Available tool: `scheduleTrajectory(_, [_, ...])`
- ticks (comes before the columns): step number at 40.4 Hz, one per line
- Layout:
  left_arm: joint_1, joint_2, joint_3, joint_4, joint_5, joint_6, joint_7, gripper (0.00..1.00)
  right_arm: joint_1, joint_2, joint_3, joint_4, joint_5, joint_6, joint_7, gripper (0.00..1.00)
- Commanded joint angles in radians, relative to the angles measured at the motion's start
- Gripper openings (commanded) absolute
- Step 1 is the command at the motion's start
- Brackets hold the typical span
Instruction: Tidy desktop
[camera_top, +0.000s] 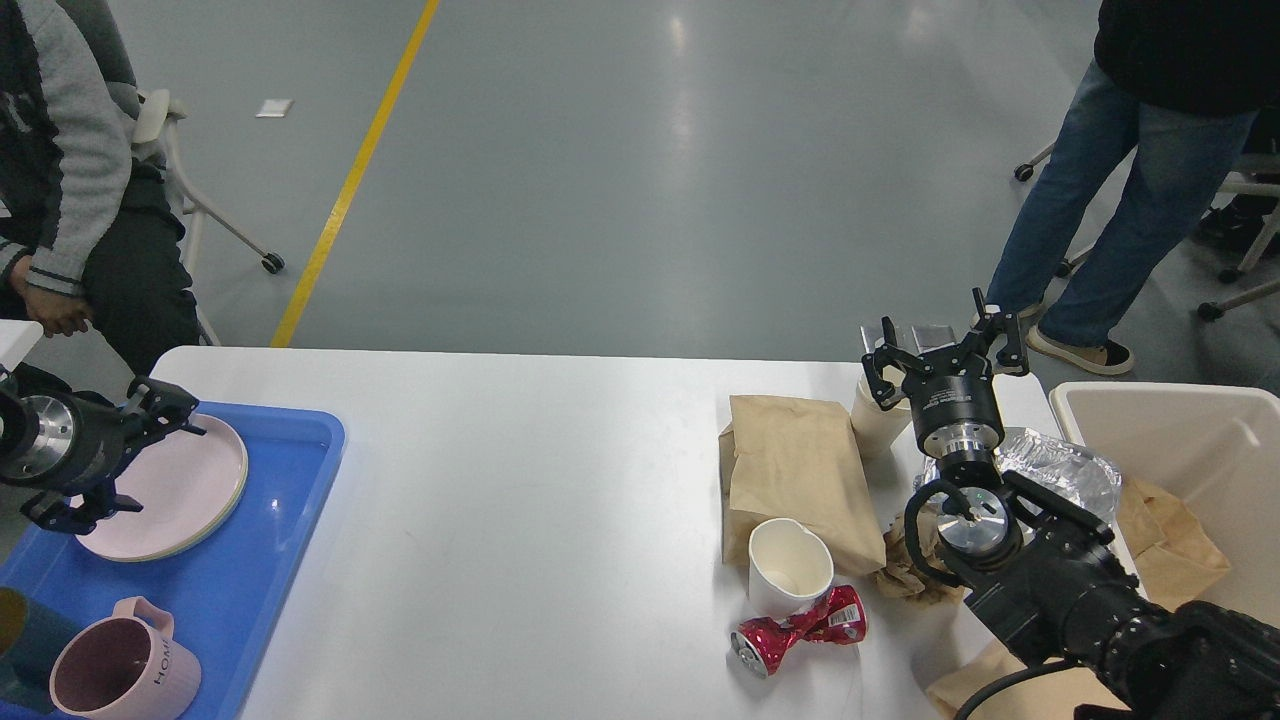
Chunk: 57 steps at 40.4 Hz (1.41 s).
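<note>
Right gripper (944, 350) spread, empty, above far-right counter (540, 480) | left gripper (140, 455) spread over pink plate (190, 480) on blue tray (250, 570) | paper bag (795, 470), cup (790, 565), crushed can (800, 628): likely light, crushable; pinch rims, edges

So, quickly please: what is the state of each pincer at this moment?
Left pincer: open, holding nothing, over the pink plate.
Right pincer: open, holding nothing, above the far paper cup.
</note>
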Motion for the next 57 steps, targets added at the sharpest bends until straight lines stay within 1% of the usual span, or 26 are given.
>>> scheduleTrajectory(1, [0.005, 0.045, -0.067, 0.002, 0.002, -0.009, -0.002, 0.96, 0.000, 0.000, 0.000, 0.002, 0.000, 0.000, 0.000, 1.00])
scheduleTrajectory(4, [0.007, 0.053, -0.070, 0.012, 0.004, 0.007, -0.002, 0.97, 0.000, 0.000, 0.000, 0.002, 0.000, 0.000, 0.000, 1.00])
scheduleTrajectory(8, [0.008, 0.058, -0.099, 0.012, -0.013, 0.002, -0.008, 0.97, 0.000, 0.000, 0.000, 0.002, 0.000, 0.000, 0.000, 1.00])
scheduleTrajectory(11, [0.028, 0.064, -0.160, 0.018, -0.027, 0.004, -0.031, 0.97, 0.000, 0.000, 0.000, 0.000, 0.000, 0.000, 0.000, 1.00])
scheduleTrajectory(12, [0.069, 0.065, -0.215, 0.034, -0.046, 0.005, -0.052, 0.97, 0.000, 0.000, 0.000, 0.000, 0.000, 0.000, 0.000, 1.00])
scheduleTrajectory(15, [0.135, 0.061, -0.341, 0.073, -0.091, 0.005, -0.074, 0.97, 0.000, 0.000, 0.000, 0.000, 0.000, 0.000, 0.000, 1.00])
scheduleTrajectory(20, [0.252, 0.015, -0.606, 0.168, -0.139, 0.007, -0.071, 0.97, 0.000, 0.000, 0.000, -0.002, 0.000, 0.000, 0.000, 1.00])
scheduleTrajectory(21, [0.302, -0.025, -0.713, 0.215, -0.142, 0.007, -0.068, 0.97, -0.002, 0.000, 0.000, -0.002, 0.000, 0.000, 0.000, 1.00])
scheduleTrajectory(22, [0.327, -0.046, -0.766, 0.238, -0.142, 0.007, -0.066, 0.97, -0.002, 0.000, 0.000, -0.002, 0.000, 0.000, 0.000, 1.00])
scheduleTrajectory(23, [0.371, -0.091, -0.871, 0.278, -0.142, 0.007, -0.065, 0.97, -0.002, 0.000, 0.000, -0.002, -0.001, 0.000, 0.000, 1.00])
scheduleTrajectory(28, [0.448, -0.180, -1.097, 0.392, -0.133, 0.011, -0.066, 0.97, 0.000, 0.001, 0.000, -0.002, 0.000, 0.000, 0.000, 1.00])
scheduleTrajectory(31, [0.461, -0.217, -1.191, 0.441, -0.131, 0.013, -0.074, 0.97, 0.000, 0.000, 0.000, -0.002, 0.000, 0.000, 0.000, 1.00])
scheduleTrajectory(34, [0.462, -0.237, -1.252, 0.472, -0.133, 0.013, -0.074, 0.97, 0.000, 0.000, 0.000, -0.002, 0.000, 0.000, 0.000, 1.00])
scheduleTrajectory(38, [0.464, -0.248, -1.292, 0.476, -0.140, 0.013, -0.077, 0.97, 0.000, 0.000, 0.000, -0.002, 0.000, 0.000, 0.000, 1.00])
scheduleTrajectory(42, [0.465, -0.271, -1.331, 0.476, -0.143, 0.011, -0.091, 0.97, 0.000, 0.000, 0.000, -0.002, -0.001, 0.000, 0.000, 1.00])
scheduleTrajectory(45, [0.468, -0.307, -1.377, 0.476, -0.143, 0.001, -0.117, 0.97, 0.000, 0.000, 0.000, -0.002, 0.000, 0.000, 0.000, 1.00])
scheduleTrajectory(47, [0.484, -0.327, -1.415, 0.476, -0.143, -0.003, -0.141, 0.97, 0.000, 0.000, 0.000, -0.002, 0.000, 0.000, 0.000, 1.00])
scheduleTrajectory(48, [0.504, -0.338, -1.455, 0.476, -0.142, -0.006, -0.161, 0.97, 0.000, 0.000, 0.000, -0.002, -0.001, 0.000, 0.000, 1.00])
scheduleTrajectory(50, [0.511, -0.350, -1.490, 0.475, -0.140, -0.013, -0.179, 0.97, 0.000, 0.000, 0.000, -0.002, 0.000, 0.000, 0.000, 1.00])
scheduleTrajectory(53, [0.514, -0.378, -1.522, 0.475, -0.140, -0.032, -0.198, 0.97, -0.002, 0.000, 0.000, -0.002, 0.000, 0.000, 0.000, 1.00])
scheduleTrajectory(54, [0.513, -0.416, -1.529, 0.475, -0.140, -0.050, -0.207, 0.97, -0.002, 0.000, 0.000, -0.002, 0.000, 0.000, 0.000, 1.00])
scheduleTrajectory(57, [0.514, -0.470, -1.532, 0.475, -0.139, -0.081, -0.225, 0.97, -0.002, 0.000, 0.000, -0.002, -0.001, 0.000, 0.000, 1.00])
